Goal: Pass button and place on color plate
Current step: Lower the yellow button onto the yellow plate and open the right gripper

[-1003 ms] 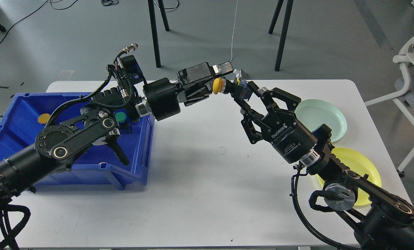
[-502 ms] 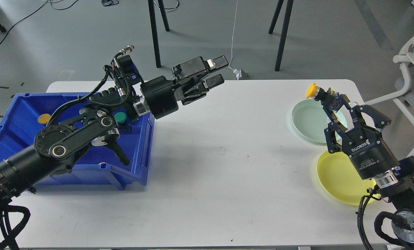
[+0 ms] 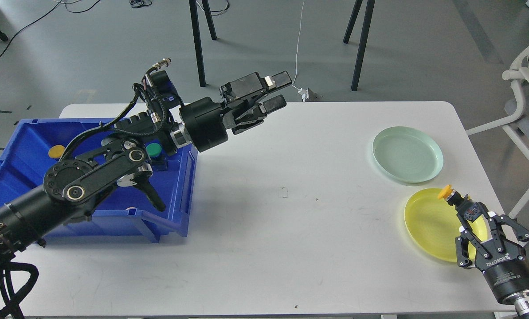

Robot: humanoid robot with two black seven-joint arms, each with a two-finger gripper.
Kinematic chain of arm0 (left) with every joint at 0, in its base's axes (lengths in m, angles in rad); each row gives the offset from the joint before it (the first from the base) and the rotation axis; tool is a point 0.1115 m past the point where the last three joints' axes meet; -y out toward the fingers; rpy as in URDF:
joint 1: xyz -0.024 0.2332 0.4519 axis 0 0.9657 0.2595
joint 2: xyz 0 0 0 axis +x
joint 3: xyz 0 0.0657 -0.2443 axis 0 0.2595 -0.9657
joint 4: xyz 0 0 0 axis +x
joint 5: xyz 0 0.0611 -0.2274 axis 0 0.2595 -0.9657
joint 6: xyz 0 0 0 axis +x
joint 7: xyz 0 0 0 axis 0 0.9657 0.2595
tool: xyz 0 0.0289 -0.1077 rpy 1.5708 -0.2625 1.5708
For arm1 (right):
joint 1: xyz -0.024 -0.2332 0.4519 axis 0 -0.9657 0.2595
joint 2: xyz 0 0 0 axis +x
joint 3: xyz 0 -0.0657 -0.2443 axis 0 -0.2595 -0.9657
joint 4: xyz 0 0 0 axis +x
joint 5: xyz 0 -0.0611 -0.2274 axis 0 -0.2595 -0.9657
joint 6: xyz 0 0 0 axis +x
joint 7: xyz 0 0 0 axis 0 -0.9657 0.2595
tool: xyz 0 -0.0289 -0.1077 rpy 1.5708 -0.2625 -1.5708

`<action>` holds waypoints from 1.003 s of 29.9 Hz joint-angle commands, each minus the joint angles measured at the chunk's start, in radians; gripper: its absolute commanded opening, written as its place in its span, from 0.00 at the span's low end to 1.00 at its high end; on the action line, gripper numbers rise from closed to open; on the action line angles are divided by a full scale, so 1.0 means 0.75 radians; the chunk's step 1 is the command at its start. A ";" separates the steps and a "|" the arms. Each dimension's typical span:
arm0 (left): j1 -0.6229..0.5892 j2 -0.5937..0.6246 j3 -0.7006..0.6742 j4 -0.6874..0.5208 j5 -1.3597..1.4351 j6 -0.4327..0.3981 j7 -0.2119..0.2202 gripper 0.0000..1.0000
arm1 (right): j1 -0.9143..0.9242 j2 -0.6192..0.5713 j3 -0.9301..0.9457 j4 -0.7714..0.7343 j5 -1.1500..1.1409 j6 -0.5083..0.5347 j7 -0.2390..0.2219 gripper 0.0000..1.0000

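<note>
The step in hand is the placing. The right gripper (image 3: 468,215) is clenched on the yellow button (image 3: 445,191) and holds it over the far rim of the yellow plate (image 3: 428,223), with the yellow cap pointing up and away. The button does not seem to touch the plate yet. I judge that the next move calls for lowering it toward the middle of the plate and then loosening the fingers, gently, so it does not roll off.

The left gripper (image 3: 271,93) hangs released and holds nothing, above the table (image 3: 264,212) near the blue bin (image 3: 171,212).

Counting: two plates, the yellow one and a pale green plate (image 3: 408,154); one bin; in the bin one green button (image 3: 154,149) and one orange button (image 3: 56,151) are visible.
</note>
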 commanded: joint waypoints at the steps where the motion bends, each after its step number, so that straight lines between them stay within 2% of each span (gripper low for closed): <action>1: 0.001 0.000 0.000 0.001 -0.001 0.000 0.000 0.86 | 0.013 0.004 -0.006 -0.061 0.008 -0.007 0.000 0.01; 6: 0.001 0.000 0.000 0.001 -0.001 0.000 0.000 0.86 | 0.033 0.006 -0.035 -0.069 0.008 -0.087 0.000 0.09; 9: 0.005 0.000 0.000 0.001 -0.001 0.000 0.000 0.87 | 0.047 0.006 -0.053 -0.067 0.008 -0.106 0.000 0.25; 12: 0.005 0.000 0.000 0.001 -0.001 0.000 0.000 0.86 | 0.055 0.006 -0.056 -0.067 0.008 -0.110 0.000 0.32; 23: 0.005 0.000 0.000 0.003 -0.001 0.000 0.000 0.87 | 0.074 0.008 -0.109 -0.055 0.008 -0.108 0.000 0.52; 30: 0.005 -0.004 -0.008 0.003 -0.017 0.000 0.000 0.90 | 0.076 0.010 -0.109 -0.042 0.008 -0.102 0.000 0.59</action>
